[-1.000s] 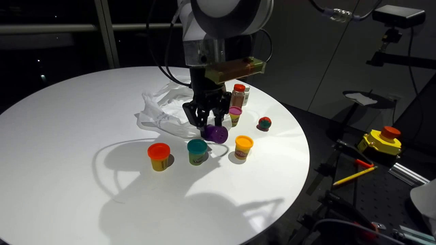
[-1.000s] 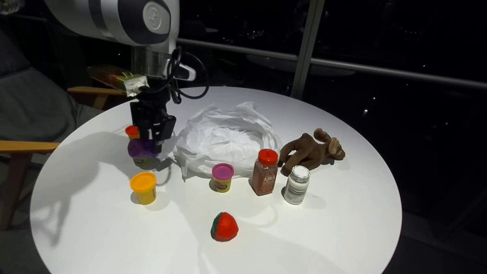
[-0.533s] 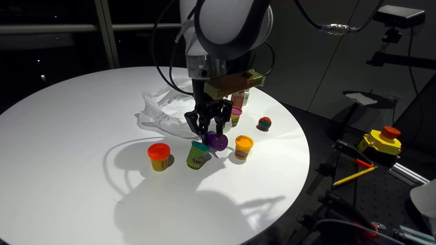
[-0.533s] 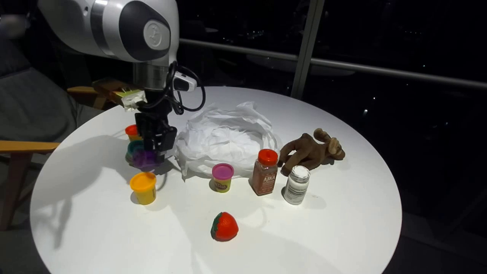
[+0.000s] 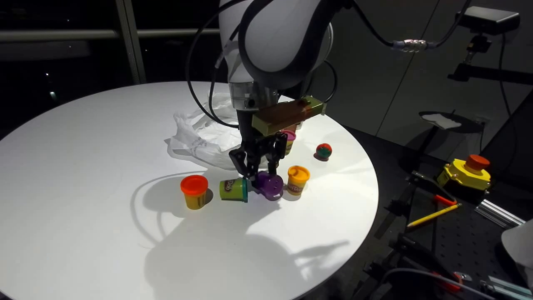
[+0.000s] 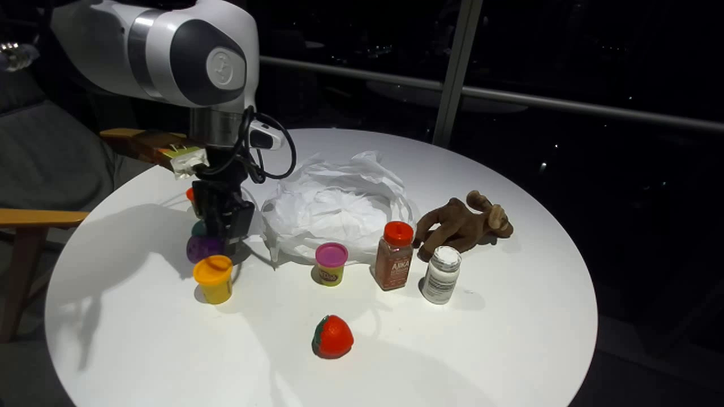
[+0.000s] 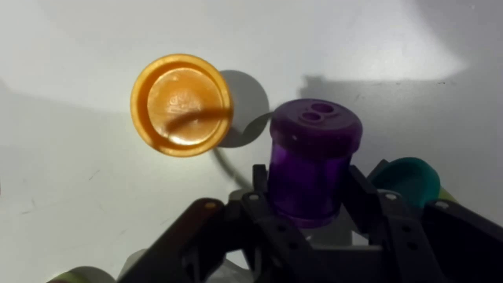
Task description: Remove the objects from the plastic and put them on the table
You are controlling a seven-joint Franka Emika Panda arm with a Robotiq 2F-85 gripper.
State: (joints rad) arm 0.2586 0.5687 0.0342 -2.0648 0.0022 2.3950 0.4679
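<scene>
Purple jar, two round holes at its top, sits tilted in the robot's pincer, whose fingers stand parted around it and bear on both its sides. It is held low at the tabletop, between a teal tub and an orange tub; whether it touches the surface cannot be told. The teal tub lies on its side just beside the pincer, while the orange tub and a red tub stand upright. Near the pincer, the plastic bag lies crumpled, its mouth spread wide, in both exterior views. A pink tub, a red-capped bottle and a white bottle stand near the bag, with a brown toy lying close by and a strawberry nearer the camera. A chair shows past the tabletop in an exterior view.
</scene>
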